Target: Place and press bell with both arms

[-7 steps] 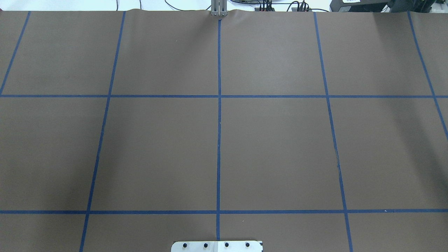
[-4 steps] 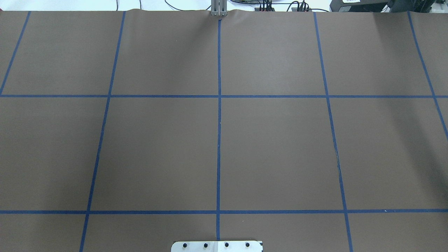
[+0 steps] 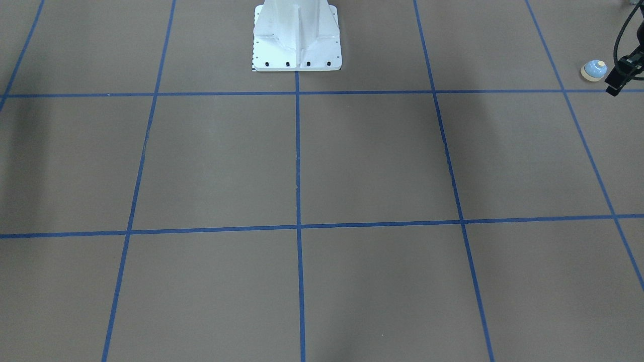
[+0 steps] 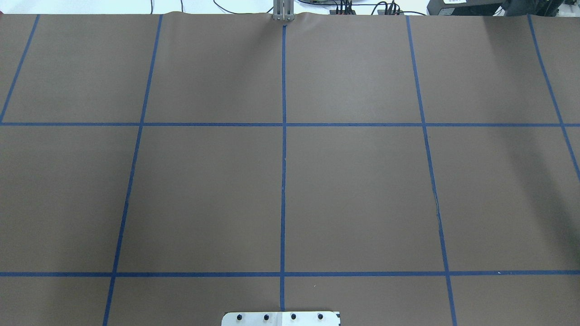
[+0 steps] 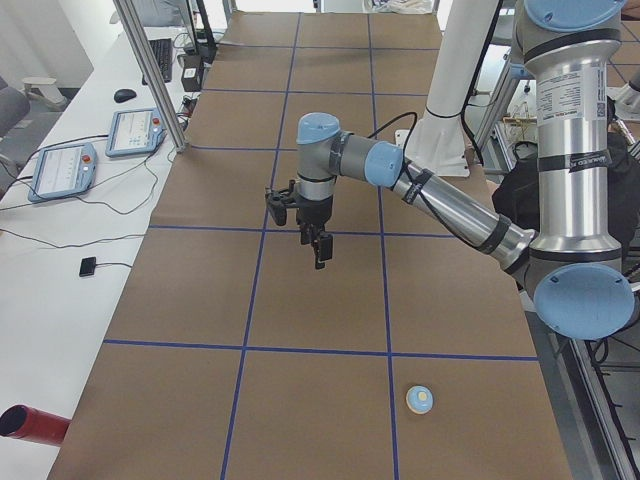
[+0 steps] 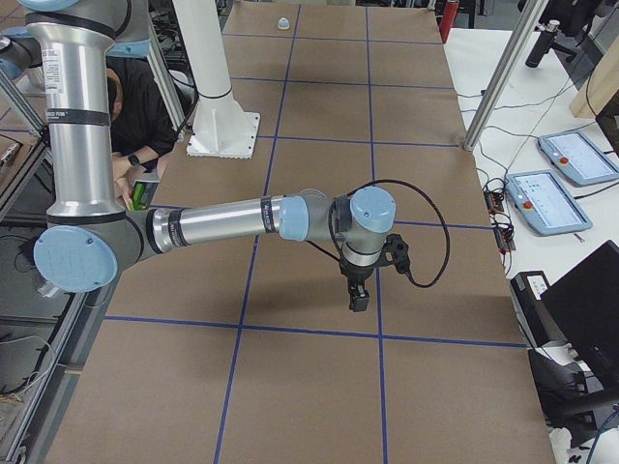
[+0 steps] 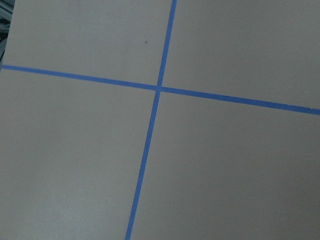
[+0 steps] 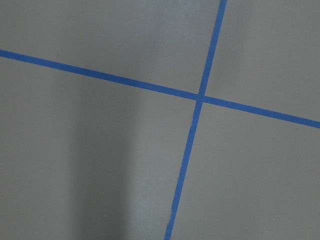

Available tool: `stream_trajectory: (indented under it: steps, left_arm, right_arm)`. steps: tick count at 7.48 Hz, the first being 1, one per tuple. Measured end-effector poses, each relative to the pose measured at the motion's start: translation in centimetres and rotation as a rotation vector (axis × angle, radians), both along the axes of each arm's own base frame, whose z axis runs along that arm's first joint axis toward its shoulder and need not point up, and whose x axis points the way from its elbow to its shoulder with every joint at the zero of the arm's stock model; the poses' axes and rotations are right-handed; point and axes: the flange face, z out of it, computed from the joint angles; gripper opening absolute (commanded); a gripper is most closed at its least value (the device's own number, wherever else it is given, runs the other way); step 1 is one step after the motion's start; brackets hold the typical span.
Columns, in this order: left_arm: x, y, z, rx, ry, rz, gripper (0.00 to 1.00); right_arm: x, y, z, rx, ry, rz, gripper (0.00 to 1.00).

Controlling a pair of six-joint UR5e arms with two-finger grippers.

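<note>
I read this as the very start of the job: the bell (image 3: 593, 70) sits upright on the brown table (image 4: 362, 190), far out on the robot's left side and in the row of squares nearest the base. It lies outside the overhead view altogether. Nothing touches it.

The left gripper (image 5: 320, 258) hangs well above the table, fingers pointing down, and in the front-facing view it shows only as a dark sliver at the frame's edge beside the bell. The right gripper (image 6: 358, 302) hovers likewise over its own half, well apart from the bell. Neither wrist camera shows any fingers, only blue tape lines (image 7: 150, 145), so I cannot tell whether either tool is spread or pressed together.

My judgement: the left arm should fetch it. I'd want the jaws spread wider than the dome, the wrist centred over the button, then a straight descent to grip low on the base.
</note>
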Motion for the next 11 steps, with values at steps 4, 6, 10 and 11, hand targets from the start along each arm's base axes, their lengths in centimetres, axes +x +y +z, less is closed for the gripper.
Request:
stream_trajectory:
  steps: [4, 6, 10, 11]
  left_arm:
    - [7.2, 4.9, 3.9, -0.149, -0.259, -0.378, 1.00]
    - [8.5, 8.7, 7.9, -0.221, -0.396, -0.545, 1.00]
    - [13.1, 14.4, 17.3, -0.287, -0.674, -0.863, 1.00]
    - [13.3, 15.0, 19.7, -0.284, -0.720, -0.907, 1.00]
  right_arm:
    - [0.0, 0.1, -1.0, 0.022, 0.004, 0.001, 1.00]
    - [0.0, 0.1, -1.6, 0.027, 0.002, 0.008, 1.00]
    - [-0.3, -0.3, -1.8, 0.012, -0.001, 0.022, 1.00]
    - [-1.5, -1.5, -3.2, 0.013, -0.004, 0.028, 1.00]
